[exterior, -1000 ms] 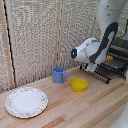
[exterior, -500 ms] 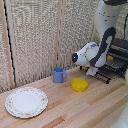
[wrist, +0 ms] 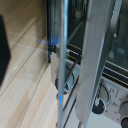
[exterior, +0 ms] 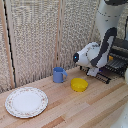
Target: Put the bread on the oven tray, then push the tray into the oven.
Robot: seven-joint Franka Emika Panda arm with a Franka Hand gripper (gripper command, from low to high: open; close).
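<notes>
A wooden counter (exterior: 80,107) is shown in the exterior view, backed by a pale woven screen (exterior: 45,35). The white and grey robot arm (exterior: 102,37) is bent down at the exterior view's right, with its wrist lowered over the oven pan (exterior: 104,75), a dark wire-rack tray projecting from the front of the oven (exterior: 119,57). The oven is seen only in part at the right edge of that view, standing on the counter. The gripper is hidden behind the wrist in the exterior view, and whether its jaws are open or closed cannot be told from either picture. A small orange patch (exterior: 111,58), possibly the bread, is visible just beside the arm above the pan, but it is too small to identify with certainty. A round yellow bowl (exterior: 79,84) rests on the counter just in front of the pan, and a blue mug (exterior: 59,75) stands near it toward the exterior view's left. A white patterned plate (exterior: 26,101) lies well apart from both, at the near left corner. In the wrist view, blurred metal bars (wrist: 97,60) and a blue glint (wrist: 54,42) are seen close to the lens, with the oven's control knobs (wrist: 100,105) and dark glass door (wrist: 80,25) behind them.
</notes>
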